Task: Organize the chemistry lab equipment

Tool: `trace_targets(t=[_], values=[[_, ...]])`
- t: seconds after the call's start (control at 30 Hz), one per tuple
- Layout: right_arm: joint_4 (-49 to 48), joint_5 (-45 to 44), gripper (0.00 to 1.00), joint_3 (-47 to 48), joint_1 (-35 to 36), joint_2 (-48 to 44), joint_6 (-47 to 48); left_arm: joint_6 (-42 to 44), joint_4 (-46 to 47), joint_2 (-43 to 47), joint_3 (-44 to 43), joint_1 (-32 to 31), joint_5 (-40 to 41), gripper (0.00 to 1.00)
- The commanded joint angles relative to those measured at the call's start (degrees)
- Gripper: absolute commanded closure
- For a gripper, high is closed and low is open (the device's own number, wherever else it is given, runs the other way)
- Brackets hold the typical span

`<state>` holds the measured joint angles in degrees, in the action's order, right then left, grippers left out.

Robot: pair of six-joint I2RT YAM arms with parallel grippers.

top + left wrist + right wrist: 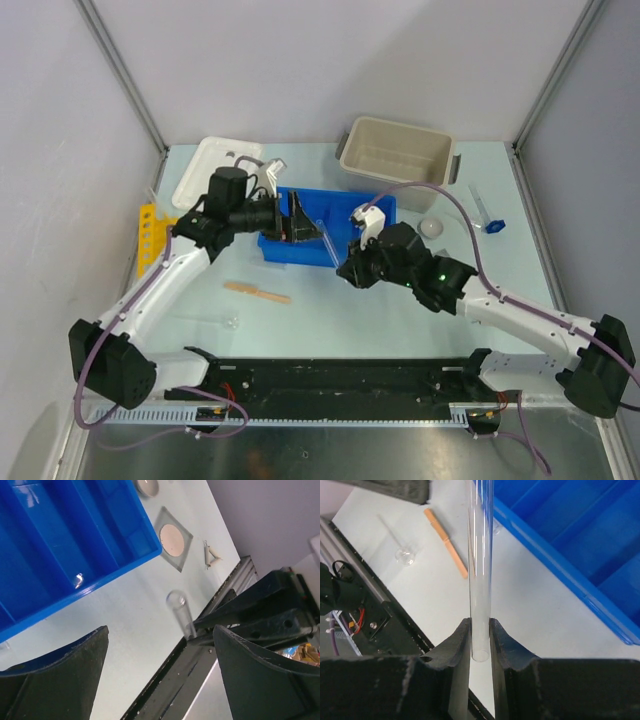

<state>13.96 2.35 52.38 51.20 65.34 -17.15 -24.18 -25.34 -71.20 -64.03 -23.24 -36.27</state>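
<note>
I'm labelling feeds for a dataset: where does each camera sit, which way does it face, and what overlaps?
Top external: fixed overhead, behind left arm and right arm, both showing, looking down on the table.
Left wrist: on the left arm, facing past the open left gripper at the mesh.
Right wrist: on the right arm, facing along the right gripper, shut on the glass tube, toward the stick.
Shared: all three show the blue tray.

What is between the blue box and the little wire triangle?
The grey square mesh with a white disc lies there, between the blue tray and the wire triangle. The left wrist view shows it; the top view does not.
</note>
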Motion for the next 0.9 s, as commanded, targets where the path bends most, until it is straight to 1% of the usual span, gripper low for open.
trace_targets(t=[0.0,0.13,0.27,0.43,0.53,0.77,0.87], values=[[-6.0,-1.7,0.79,1.8,3.1,1.3,-1.3,-2.7,1.1,-1.4,-3.1,-0.1,-4.5,0.11],[-6.4,-1.5,0.79,1.8,4.1,1.7,-1.6,-3.8,1.0,-2.7,-3.5,0.0,-5.5,0.17],[-6.5,-1.5,0.79,1.7,4.7,1.8,-1.6,-4.1,1.0,-3.4,-3.4,0.1,-6.2,0.29],[-6.1,-1.7,0.78,1.8,4.9,2.7,-1.8,-4.6,1.0,-3.1,-3.0,0.2,-6.6,0.40],[-5.9,-1.8,0.78,1.8,5.0,3.4,-2.0,-4.7,1.1,-2.7,-2.8,0.2,-6.6,0.44],[-6.8,-2.2,0.78,1.5,5.3,4.5,-2.8,-4.9,1.0,-1.9,-1.1,0.2,-7.7,0.66],[-7.2,-2.1,0.78,1.5,5.4,5.2,-3.1,-4.7,1.0,-1.2,-0.5,0.2,-7.5,0.74]])
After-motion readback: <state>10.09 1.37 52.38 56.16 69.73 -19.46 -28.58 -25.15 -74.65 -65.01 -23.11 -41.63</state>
